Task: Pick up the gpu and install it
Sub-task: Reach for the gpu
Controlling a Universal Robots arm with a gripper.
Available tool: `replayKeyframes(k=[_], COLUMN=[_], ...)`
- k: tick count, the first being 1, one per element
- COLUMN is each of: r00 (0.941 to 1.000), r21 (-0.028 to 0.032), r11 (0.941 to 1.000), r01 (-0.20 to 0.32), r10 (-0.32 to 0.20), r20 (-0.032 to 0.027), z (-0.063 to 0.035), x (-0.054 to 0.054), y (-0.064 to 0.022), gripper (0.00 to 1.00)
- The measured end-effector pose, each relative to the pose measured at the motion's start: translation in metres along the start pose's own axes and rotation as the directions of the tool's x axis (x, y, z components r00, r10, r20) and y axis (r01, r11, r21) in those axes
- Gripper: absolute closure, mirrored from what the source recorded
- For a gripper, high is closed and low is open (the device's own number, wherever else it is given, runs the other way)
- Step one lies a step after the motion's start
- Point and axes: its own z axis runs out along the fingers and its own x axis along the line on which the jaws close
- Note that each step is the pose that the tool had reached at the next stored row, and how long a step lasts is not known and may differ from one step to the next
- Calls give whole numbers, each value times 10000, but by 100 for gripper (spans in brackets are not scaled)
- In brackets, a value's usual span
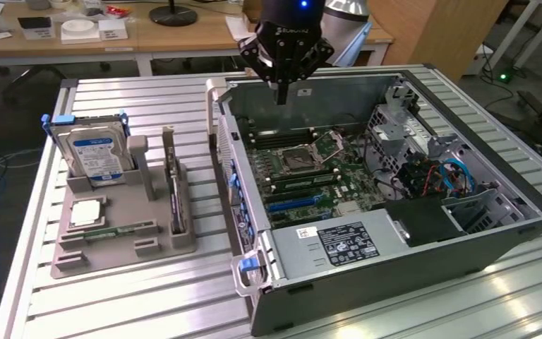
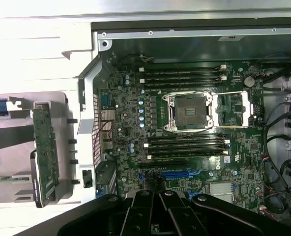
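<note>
The gpu (image 1: 171, 185) stands on edge in a slot of the grey holder (image 1: 111, 251) at the exterior view's left, beside the open computer case (image 1: 394, 247). In the wrist view the gpu (image 2: 45, 152) shows a green board face with a dark edge. My gripper (image 1: 281, 97) hangs above the far end of the case, over the motherboard (image 1: 299, 176), well apart from the gpu. Its fingers (image 2: 144, 206) are shut together with nothing between them. A blue expansion slot (image 2: 177, 173) lies on the motherboard just beyond the fingertips.
The holder also carries a silver hard drive (image 1: 92, 152) with a blue label, a processor chip (image 1: 85, 212) and a green memory stick (image 1: 111, 231). The case's power supply (image 1: 346, 244) and drive cage (image 1: 412, 141) flank the board. A desk (image 1: 111, 39) stands behind the slatted table.
</note>
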Motion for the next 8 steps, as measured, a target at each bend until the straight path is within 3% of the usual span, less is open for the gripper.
replayKeyframes(k=[8], r00=[10000], r21=[0], r11=[10000], r01=[0], r10=[0], r20=[1], z=[0], x=[27], y=[-3], gripper=[89])
